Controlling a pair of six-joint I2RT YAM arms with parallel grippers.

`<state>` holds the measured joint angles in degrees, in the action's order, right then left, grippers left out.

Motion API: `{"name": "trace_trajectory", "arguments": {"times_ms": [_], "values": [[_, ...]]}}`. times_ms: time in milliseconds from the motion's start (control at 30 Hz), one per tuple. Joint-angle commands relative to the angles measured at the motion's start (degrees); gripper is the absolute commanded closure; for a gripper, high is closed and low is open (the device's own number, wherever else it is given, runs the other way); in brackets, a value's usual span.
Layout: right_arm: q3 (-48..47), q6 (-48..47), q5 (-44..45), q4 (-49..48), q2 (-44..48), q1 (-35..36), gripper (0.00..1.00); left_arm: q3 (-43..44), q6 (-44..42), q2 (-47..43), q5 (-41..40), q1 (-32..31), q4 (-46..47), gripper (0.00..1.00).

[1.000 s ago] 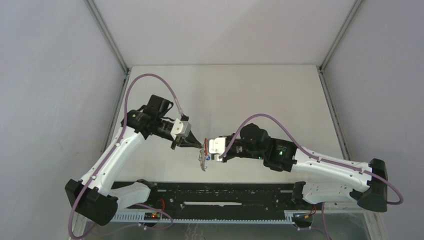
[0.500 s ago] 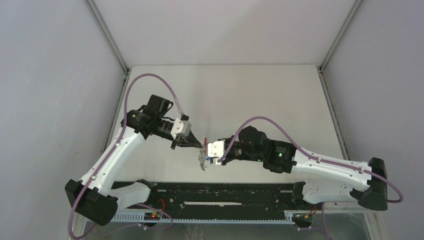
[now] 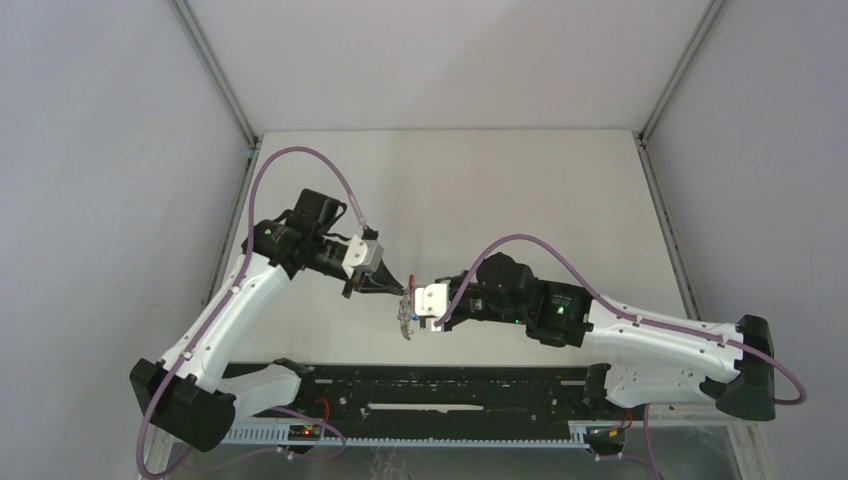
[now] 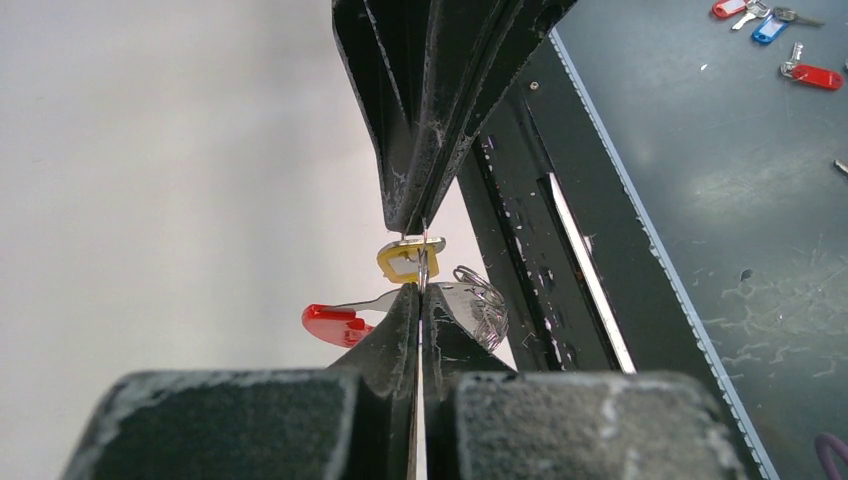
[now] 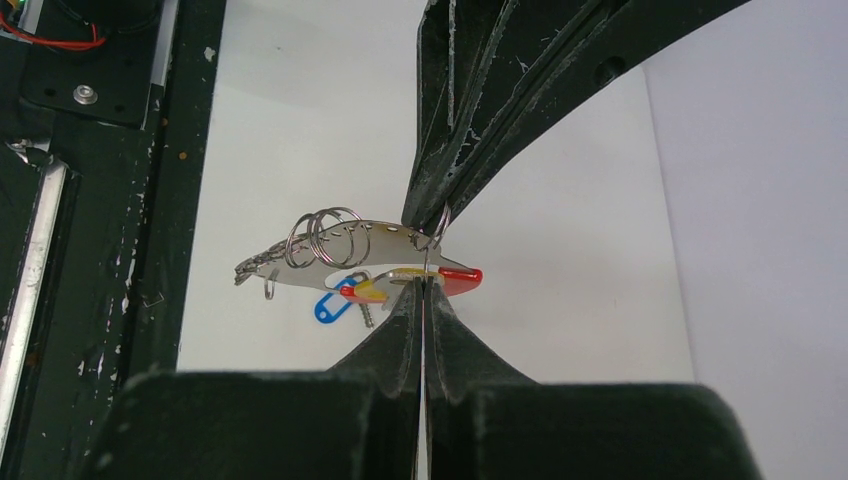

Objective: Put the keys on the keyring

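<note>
The keyring (image 5: 350, 245), a grey curved metal plate with wire clips (image 5: 320, 235) and a red band (image 5: 462, 275), hangs in the air between both grippers. It also shows in the top view (image 3: 405, 322). My left gripper (image 3: 398, 289) (image 4: 420, 292) is shut on a wire clip at the keyring's red end. My right gripper (image 3: 412, 303) (image 5: 422, 282) is shut on the yellow-orange key's tag (image 4: 408, 260), pressed against the keyring. The blue key (image 5: 330, 308) shows just below the plate; I cannot tell whether it hangs from it.
The black rail base (image 4: 560, 230) of the arms runs close under the keyring at the table's near edge. Spare red (image 4: 815, 75) and blue (image 4: 768, 30) tagged keys lie on the dark floor beyond it. The white table (image 3: 450, 190) stretches behind.
My right gripper has edged slightly left and toward the near edge with the yellow-orange key. The left gripper and the keyring have hardly moved.
</note>
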<state>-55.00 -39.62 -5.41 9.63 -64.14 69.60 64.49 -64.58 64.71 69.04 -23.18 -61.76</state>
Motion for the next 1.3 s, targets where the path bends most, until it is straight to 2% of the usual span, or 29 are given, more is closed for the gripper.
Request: {"name": "trace_trajectory", "arguments": {"times_ms": [0, 1267], "values": [[0.1, -0.8, 0.2, -2.0, 0.7, 0.8, 1.00, -1.4, 1.3, -1.3, 0.5, -0.4, 2.1, 1.00], [-1.0, -0.5, -1.3, -5.2, -1.6, 0.7, 1.00, -2.5, 2.1, -1.4, -0.5, -1.0, 3.7, 1.00]]}}
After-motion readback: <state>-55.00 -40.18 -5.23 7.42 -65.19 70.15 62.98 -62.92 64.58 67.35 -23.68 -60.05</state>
